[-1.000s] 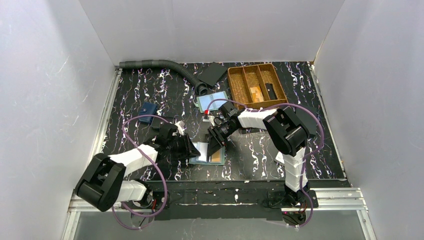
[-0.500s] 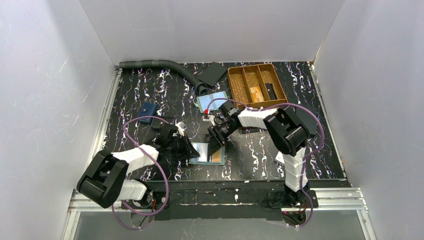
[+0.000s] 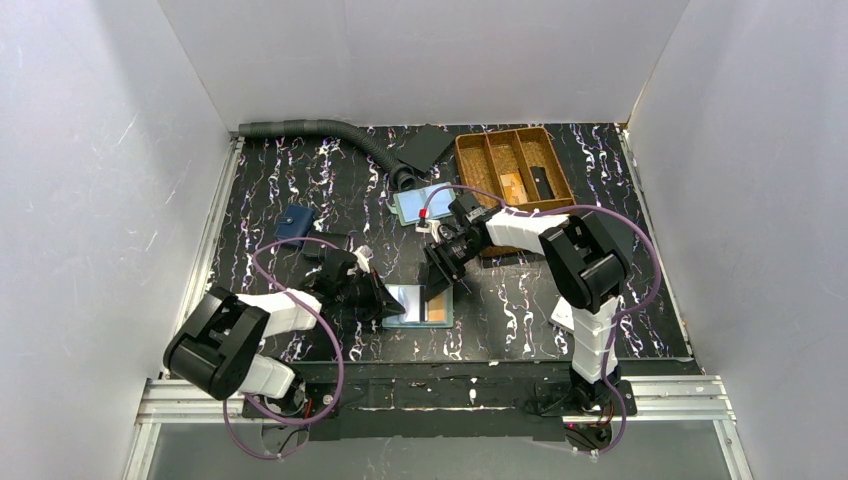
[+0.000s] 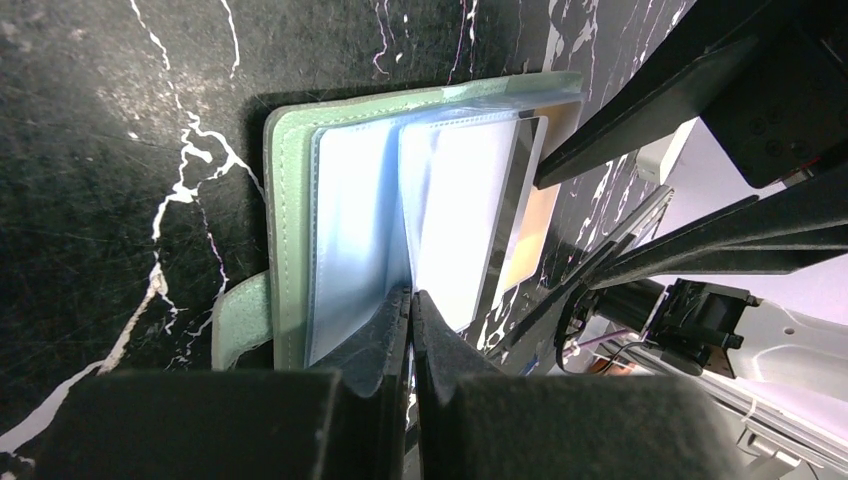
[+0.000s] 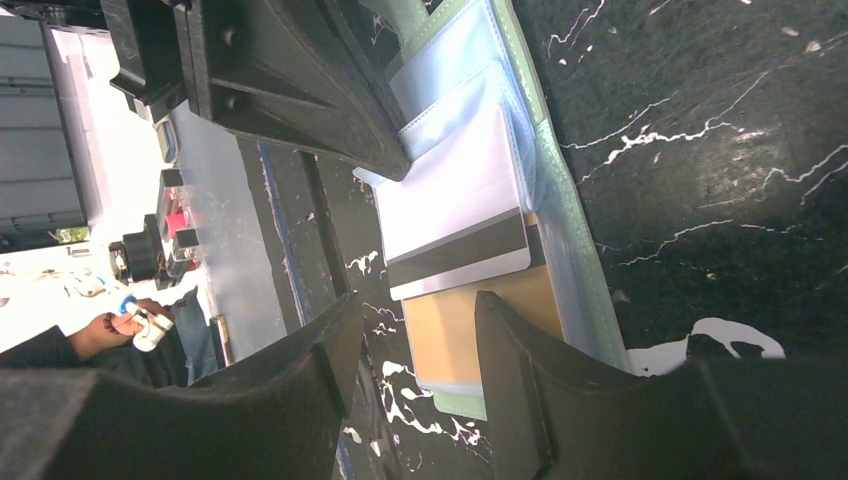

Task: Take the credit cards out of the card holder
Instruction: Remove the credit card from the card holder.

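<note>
The card holder (image 3: pixel 418 305) is lying open near the table's front centre, green-edged, one panel blue and one orange-tan. I'm seeing a pale credit card (image 5: pixel 455 200) with a dark stripe sticking partway out of its pocket. My left gripper (image 4: pixel 410 300) is reaching in low from the left, fingers pressed together, pinching a clear sleeve (image 4: pixel 372 335) of the holder. My right gripper (image 5: pixel 420 300) is angling down from the far side, jaws spread, hovering over the card's striped end. The black, white-veined table (image 3: pixel 300 180) is carrying a wooden tray (image 3: pixel 513 170) at the back right, and white walls (image 3: pixel 420 60) are enclosing it.

Grey ribbed hose (image 3: pixel 310 125) along the far edge, wooden three-compartment tray (image 3: pixel 500 132) far right — small navy pouch (image 3: pixel 294 224) left
</note>
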